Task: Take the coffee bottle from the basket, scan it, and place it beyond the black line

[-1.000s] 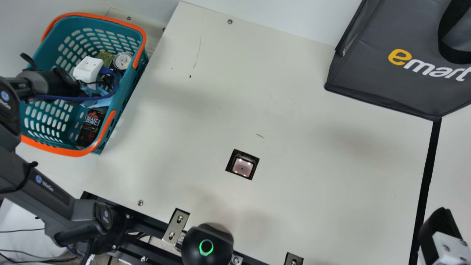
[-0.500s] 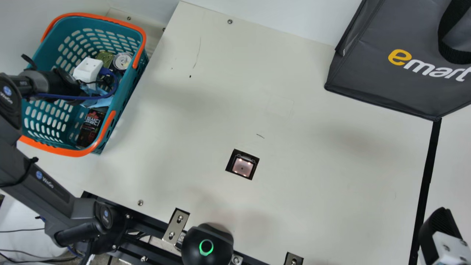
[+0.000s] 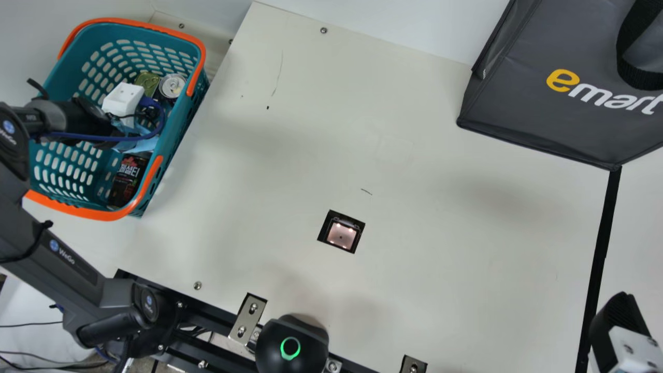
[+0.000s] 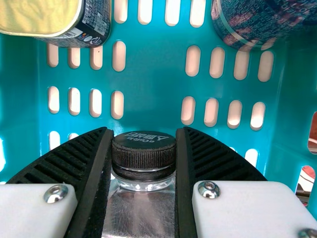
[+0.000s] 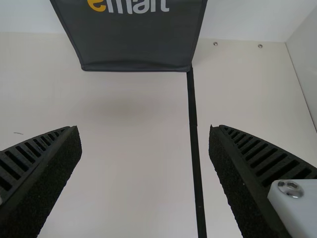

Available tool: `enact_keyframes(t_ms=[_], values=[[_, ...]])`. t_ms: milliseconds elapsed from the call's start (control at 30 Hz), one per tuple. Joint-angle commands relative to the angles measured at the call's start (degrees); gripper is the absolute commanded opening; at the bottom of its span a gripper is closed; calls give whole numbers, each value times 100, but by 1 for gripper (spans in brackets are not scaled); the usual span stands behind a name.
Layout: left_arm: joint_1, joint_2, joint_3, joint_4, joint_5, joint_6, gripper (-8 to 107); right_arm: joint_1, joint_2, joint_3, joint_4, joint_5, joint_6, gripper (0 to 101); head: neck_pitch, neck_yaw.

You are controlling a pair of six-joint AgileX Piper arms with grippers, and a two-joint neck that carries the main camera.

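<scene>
Left fingers (image 4: 81,158): closed on the coffee bottle (image 4: 142,210), one pad each side of the black cap (image 4: 143,161). Bottle is inside the basket (image 3: 77,210); its exact tilt cannot be judged. Likely reason for the high hold: the cap is a ridged, narrow place to grip, and the clear body hangs free for its code to be shown. Risk, by my reckoning: so small a contact may let the bottle swing or twist once lifted.

Right fingers (image 5: 39,173): spread apart, nothing between them, over the table (image 3: 440,269) on the side well away from the basket. Probably parked; no part in the lift.

Others in the basket: a tin (image 4: 39,15) with a yellow top and a patterned can (image 4: 257,25), both apart from the grip; also a dark pack (image 3: 127,178) by the wall. Cable (image 3: 67,135) on the left arm loops low over the basket; may catch the rim.

Route, judged: lift straight until the bottle clears the basket wall, then out to the scanner (image 3: 342,235), set in the table beside the basket. Black line (image 3: 601,248) lies farther from the basket than the scanner. Bag (image 3: 533,93) stands across the table from the basket, at one end of the line; best given a wide berth.
</scene>
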State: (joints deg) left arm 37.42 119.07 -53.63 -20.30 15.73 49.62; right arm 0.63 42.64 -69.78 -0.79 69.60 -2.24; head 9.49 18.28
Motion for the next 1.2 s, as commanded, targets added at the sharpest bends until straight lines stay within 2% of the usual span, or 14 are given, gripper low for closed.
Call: enact_keyframes(t_ms=[0, 467, 1167], values=[[17, -18, 23, 19, 37, 7, 10, 0, 0, 0, 0, 0, 0, 91, -157, 14], [104, -460, -40, -134, 396, 123, 10, 0, 0, 0, 0, -5, 0, 91, -157, 14], [237, -1271, -198, -918, 838, 816, 10, 0, 0, 0, 0, 0, 0, 91, -157, 14]])
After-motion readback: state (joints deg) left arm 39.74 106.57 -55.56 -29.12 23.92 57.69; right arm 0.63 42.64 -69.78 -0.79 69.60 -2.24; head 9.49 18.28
